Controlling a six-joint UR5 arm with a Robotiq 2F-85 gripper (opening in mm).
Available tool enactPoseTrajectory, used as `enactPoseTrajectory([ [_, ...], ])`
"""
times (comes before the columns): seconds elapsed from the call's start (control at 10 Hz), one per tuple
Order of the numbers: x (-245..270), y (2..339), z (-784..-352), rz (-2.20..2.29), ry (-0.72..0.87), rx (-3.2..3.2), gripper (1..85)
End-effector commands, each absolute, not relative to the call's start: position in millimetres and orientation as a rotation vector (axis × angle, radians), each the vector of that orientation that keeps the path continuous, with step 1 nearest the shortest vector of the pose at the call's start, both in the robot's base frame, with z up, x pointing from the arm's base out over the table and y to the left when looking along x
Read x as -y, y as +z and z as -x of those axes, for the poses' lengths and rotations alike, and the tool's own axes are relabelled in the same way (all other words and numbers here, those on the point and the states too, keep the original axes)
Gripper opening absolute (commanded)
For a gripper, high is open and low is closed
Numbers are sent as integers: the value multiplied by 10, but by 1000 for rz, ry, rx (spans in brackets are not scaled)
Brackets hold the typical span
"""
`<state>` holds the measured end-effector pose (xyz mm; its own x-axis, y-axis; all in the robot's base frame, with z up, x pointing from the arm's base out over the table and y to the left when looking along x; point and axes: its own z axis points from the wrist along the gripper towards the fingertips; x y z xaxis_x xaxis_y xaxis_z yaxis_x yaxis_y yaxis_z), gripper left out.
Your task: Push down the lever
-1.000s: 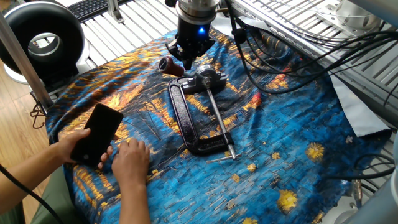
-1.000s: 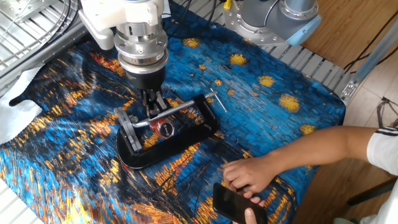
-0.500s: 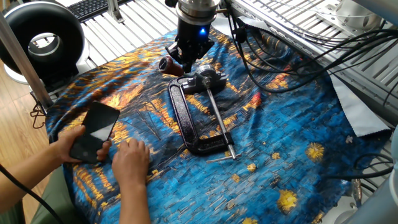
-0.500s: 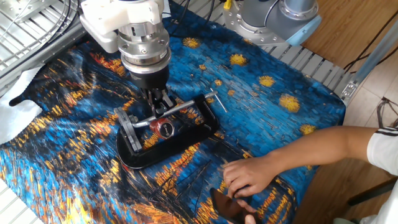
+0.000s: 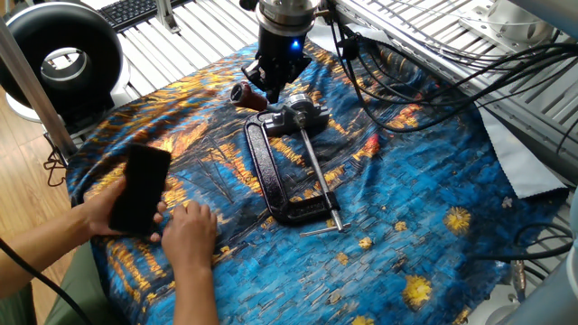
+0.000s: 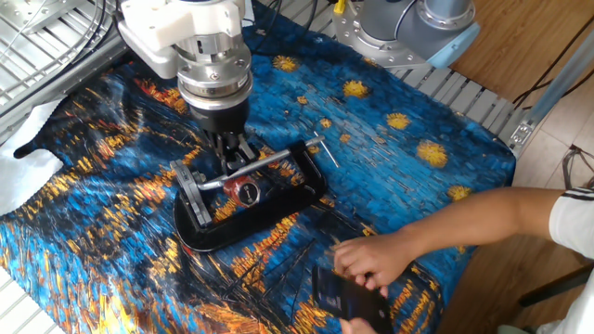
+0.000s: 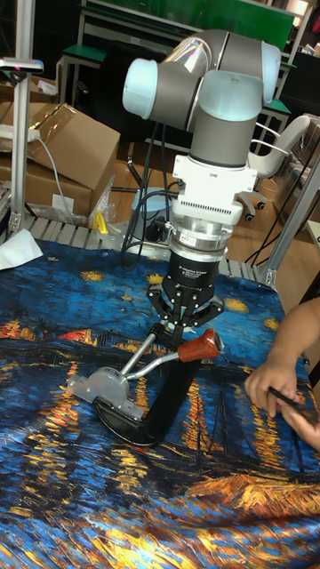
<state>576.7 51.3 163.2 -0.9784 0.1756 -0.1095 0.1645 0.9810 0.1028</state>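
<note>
The lever's reddish-brown knob [image 5: 244,94] [image 6: 248,192] [image 7: 203,347] stands raised on a short metal arm. The arm joins the silvery head [image 5: 299,117] [image 7: 102,388] of a black clamp [image 5: 263,168] [image 6: 252,210] that lies flat on the blue patterned cloth. My gripper [image 5: 271,88] [image 6: 233,154] [image 7: 184,332] points straight down beside the knob, just over the lever's arm. Its fingertips are drawn together and look shut, with nothing seen between them. Whether they touch the arm cannot be told. The clamp's long silver rod [image 5: 318,179] runs along the cloth.
A person's two hands [image 5: 190,233] [image 6: 371,260] handle a black phone [image 5: 138,191] at the cloth's near edge. Cables [image 5: 406,81] hang behind the arm. A black ring-shaped device [image 5: 61,60] stands at the left, and a cardboard box [image 7: 62,142] beyond the table.
My gripper shifted only slightly and stays over the lever's arm. The person's hands tilted and moved the phone. The clamp and lever have not moved.
</note>
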Motion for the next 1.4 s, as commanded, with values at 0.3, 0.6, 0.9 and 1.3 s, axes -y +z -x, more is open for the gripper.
enactPoseTrajectory([
  [0.3,-638,1584,-5937,-240,167,-2995,10],
  [0.6,-724,1531,-6003,-243,179,-2995,10],
  [0.9,-697,1482,-6030,-235,164,-2998,10],
  [1.3,-808,1257,-6213,-246,186,-2990,10],
])
